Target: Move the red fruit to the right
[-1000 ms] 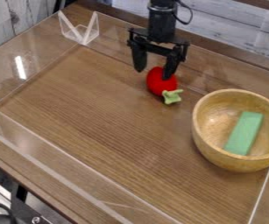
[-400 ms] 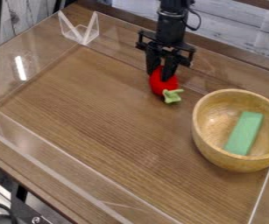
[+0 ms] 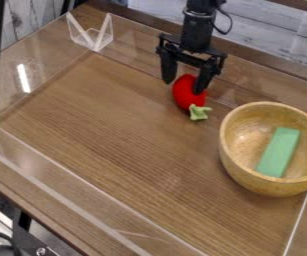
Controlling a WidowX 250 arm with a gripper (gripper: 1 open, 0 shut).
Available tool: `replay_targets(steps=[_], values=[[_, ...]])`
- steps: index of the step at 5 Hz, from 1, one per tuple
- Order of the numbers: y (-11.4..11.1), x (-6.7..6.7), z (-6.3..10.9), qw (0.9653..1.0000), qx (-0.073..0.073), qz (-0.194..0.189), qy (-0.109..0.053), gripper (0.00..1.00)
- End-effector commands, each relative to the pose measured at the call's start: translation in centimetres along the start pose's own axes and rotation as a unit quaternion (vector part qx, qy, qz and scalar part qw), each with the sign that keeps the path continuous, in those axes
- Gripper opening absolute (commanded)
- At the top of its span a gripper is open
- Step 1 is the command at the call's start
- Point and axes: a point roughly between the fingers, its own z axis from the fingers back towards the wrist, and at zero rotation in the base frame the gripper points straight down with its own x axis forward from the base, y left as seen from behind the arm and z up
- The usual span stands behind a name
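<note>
The red fruit (image 3: pixel 187 92) is a small strawberry with a light green cap, lying on the wooden table at the back centre. Its cap points toward the bowl. My black gripper (image 3: pixel 191 80) points straight down right over it. The jaws are open, with one finger on each side of the fruit's upper part and a visible gap to it. The fruit rests on the table just left of the wooden bowl (image 3: pixel 239 156).
The wooden bowl at the right holds a flat green block (image 3: pixel 280 150). Clear plastic walls (image 3: pixel 89 32) border the table at the back left and along the front edge. Bare wood stretches across the left and front.
The jaws, open a second ago, pinched together on the fruit and have now spread apart again. The fruit lies in nearly the same spot.
</note>
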Motion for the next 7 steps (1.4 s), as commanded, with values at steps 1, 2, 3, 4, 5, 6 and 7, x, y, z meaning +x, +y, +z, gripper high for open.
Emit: replay_targets(steps=[1,2,3,4,5,6,7], values=[[-0.5,0.5,1.8,0.9990,-0.001,0.036,-0.025,0.00],[0.9,-0.2,1.7,0.9989,0.003,0.039,-0.025,0.00],[2.4,-1.0,1.6,0.9989,0.010,0.037,-0.025,1.00],[3.0,-0.4,2.2,0.9983,0.009,0.050,-0.027,1.00],[3.1,0.3,2.5,0.9975,0.005,0.065,-0.028,1.00],[2.2,0.7,1.4,0.9977,0.005,0.063,-0.026,1.00],[1.3,0.8,0.5,0.9978,0.005,0.061,-0.028,1.00]])
